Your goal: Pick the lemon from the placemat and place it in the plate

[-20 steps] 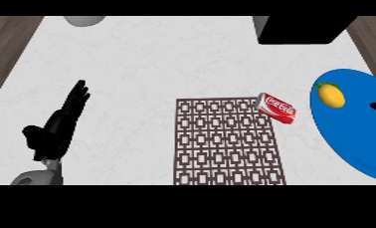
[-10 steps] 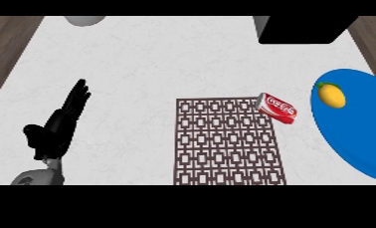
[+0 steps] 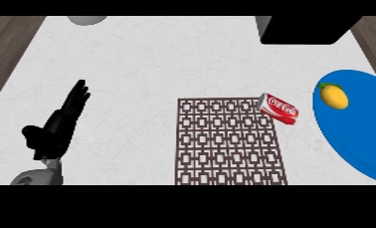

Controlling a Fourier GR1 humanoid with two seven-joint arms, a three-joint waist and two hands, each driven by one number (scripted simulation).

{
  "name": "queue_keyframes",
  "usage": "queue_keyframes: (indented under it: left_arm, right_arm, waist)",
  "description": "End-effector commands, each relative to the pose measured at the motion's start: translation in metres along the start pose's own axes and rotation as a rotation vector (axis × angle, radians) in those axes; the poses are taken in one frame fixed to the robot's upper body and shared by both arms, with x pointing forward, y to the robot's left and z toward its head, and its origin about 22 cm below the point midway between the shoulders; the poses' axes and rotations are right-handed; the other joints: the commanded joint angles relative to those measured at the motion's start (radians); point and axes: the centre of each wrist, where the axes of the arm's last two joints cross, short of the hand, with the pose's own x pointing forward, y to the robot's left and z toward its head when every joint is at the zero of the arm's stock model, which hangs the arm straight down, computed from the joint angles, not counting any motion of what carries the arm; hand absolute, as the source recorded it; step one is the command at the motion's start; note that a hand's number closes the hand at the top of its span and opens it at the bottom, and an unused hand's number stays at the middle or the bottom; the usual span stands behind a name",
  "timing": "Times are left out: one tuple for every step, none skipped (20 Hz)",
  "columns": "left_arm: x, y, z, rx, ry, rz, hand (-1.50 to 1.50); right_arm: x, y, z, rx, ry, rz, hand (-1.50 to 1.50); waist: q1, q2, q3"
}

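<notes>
- While the left hand (image 3: 57, 125) rests open at the lower left of the head view, its fingers lie straight and close together, pointing away from the robot and a little to its right, with the thumb sticking out on the outer side; it holds nothing.
- The grey forearm (image 3: 35, 177) behind it comes in at the bottom left corner.
- The right hand shows nowhere in the view.
- The lemon (image 3: 334, 95) lies far to the right of the hand, across the whole counter, on the upper part of the blue plate (image 3: 345, 137), near that plate's left rim.
- The plate runs off the right edge of the view, so only part of it can be seen.
- The placemat (image 3: 230, 141), dark brown with a lattice pattern, lies flat to the right of the hand, between the hand and the plate, and reaches down to the lower edge of the scene.
- A red soda can (image 3: 280, 108) lies on its side at the placemat's far right corner, tilted, in the gap between the mat and the plate; it overlaps the mat's corner.
- A black box (image 3: 308, 29) stands well beyond the can, at the far right of the white counter (image 3: 169, 57).
- A grey rounded object (image 3: 87, 20) shows partly at the far edge, straight ahead of the hand.
</notes>
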Motion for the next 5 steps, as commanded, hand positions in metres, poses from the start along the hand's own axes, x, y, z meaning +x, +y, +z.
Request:
queue_keyframes:
  left_arm:
    - [0.013,-0.004,-0.01,-0.011,-0.003,0.012,0.0]
    - [0.004,0.002,-0.005,-0.013,-0.015,-0.004,0.0]
    - [-0.001,-0.013,0.005,0.004,-0.011,-0.006,0.0]
    - [-0.008,0.004,0.005,-0.013,0.008,0.0,0.0]
    - [-0.013,-0.008,0.003,-0.013,0.007,0.007,0.0]
  right_arm:
    - [-0.011,-0.008,0.017,0.068,-0.043,-0.009,-1.5]
    - [-0.012,-0.001,0.011,0.047,-0.053,-0.011,-1.5]
    - [-0.007,-0.014,0.016,0.06,-0.046,-0.014,-1.5]
    - [-0.012,-0.005,0.013,0.04,-0.061,-0.007,-1.5]
    - [-0.002,-0.012,0.006,0.032,-0.081,0.001,-1.5]
  waist:
    - [0.001,0.0,0.002]
    - [0.004,0.0,0.001]
    - [0.002,-0.001,0.002]
    - [0.002,0.0,0.001]
    - [0.0,0.001,0.001]
